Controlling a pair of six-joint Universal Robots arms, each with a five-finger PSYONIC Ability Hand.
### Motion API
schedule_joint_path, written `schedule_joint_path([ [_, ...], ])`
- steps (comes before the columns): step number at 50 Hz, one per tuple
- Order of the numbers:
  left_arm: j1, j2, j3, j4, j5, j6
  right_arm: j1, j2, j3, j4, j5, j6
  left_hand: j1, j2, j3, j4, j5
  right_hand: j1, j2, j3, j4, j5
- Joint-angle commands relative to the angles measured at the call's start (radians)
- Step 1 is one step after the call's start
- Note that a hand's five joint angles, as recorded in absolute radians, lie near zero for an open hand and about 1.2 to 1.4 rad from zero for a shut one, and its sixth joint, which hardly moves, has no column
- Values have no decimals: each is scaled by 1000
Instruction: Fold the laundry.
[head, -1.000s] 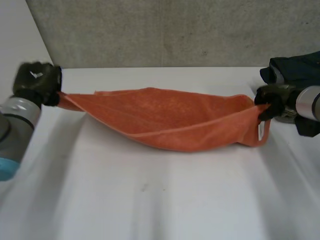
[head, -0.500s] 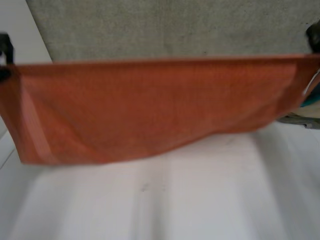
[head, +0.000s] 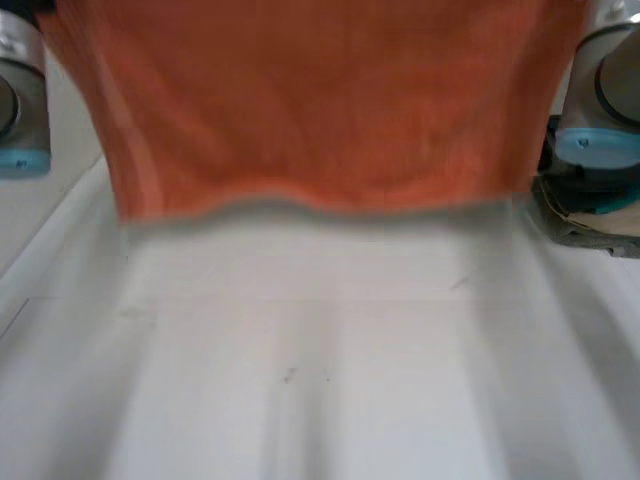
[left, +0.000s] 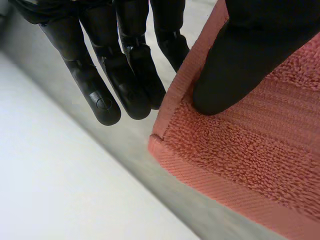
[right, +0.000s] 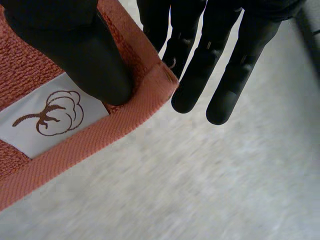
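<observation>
Spreading across the lower frame of the head view, the white table (head: 300, 400) is seen nearest. Above it the orange towel (head: 320, 110) is hung across the upper frame, its lower edge blurred and its upper edge cut off. It is flanked by the left arm (head: 20, 100) at upper left and the right arm (head: 605, 90) at upper right. One towel corner is pinched between the thumb and straight fingers of the left hand (left: 235, 60). Another corner, beside a white label (right: 50, 120), is pinched likewise by the right hand (right: 85, 50). A dark heap (head: 590, 225) at the right edge is partly hidden behind the right arm and is hard to make out.
</observation>
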Motion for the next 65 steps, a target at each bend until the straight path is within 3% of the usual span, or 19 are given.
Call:
schedule_joint_path([
  [1,12,33,-54,-3,-29,-98,0,-8,43,-14,-7,43,239,198,200,195,249,276,222,208,199,236],
  [10,13,87,-388,-83,80,-136,-8,-32,207,180,-134,130,239,198,200,195,249,276,222,208,199,236],
  [16,33,92,-580,-100,85,-128,-16,-23,341,264,-230,118,239,198,200,195,249,276,222,208,199,236],
  [21,61,137,-749,-138,88,-89,-19,-31,457,347,-254,101,239,198,200,195,249,276,222,208,199,236],
  [29,78,352,-1003,-425,85,198,-43,-150,623,646,-245,-25,239,198,200,195,249,276,222,208,199,236],
  [35,167,533,-1140,-813,79,440,-123,-328,778,1075,-236,-190,239,198,200,195,249,276,222,208,199,236],
  [37,210,581,-1151,-932,91,500,-135,-380,801,1126,-248,-216,239,198,200,195,249,276,222,208,199,236],
  [39,225,596,-1146,-969,93,523,-134,-397,804,1108,-253,-226,239,198,200,195,249,276,222,208,199,236],
  [46,207,517,-1041,-812,123,516,-123,-338,748,929,-247,-197,239,198,200,195,249,276,222,208,199,236],
  [53,-14,267,-844,-579,100,386,-99,-114,625,772,-205,-77,239,198,200,195,249,276,222,208,199,236],
  [60,-39,31,-602,-456,-30,295,-77,24,518,581,-104,-71,239,198,200,195,249,276,222,208,199,236],
  [65,-85,-85,-461,-443,-102,300,-77,73,467,511,-90,-74,239,198,200,195,249,276,222,208,199,236],
])
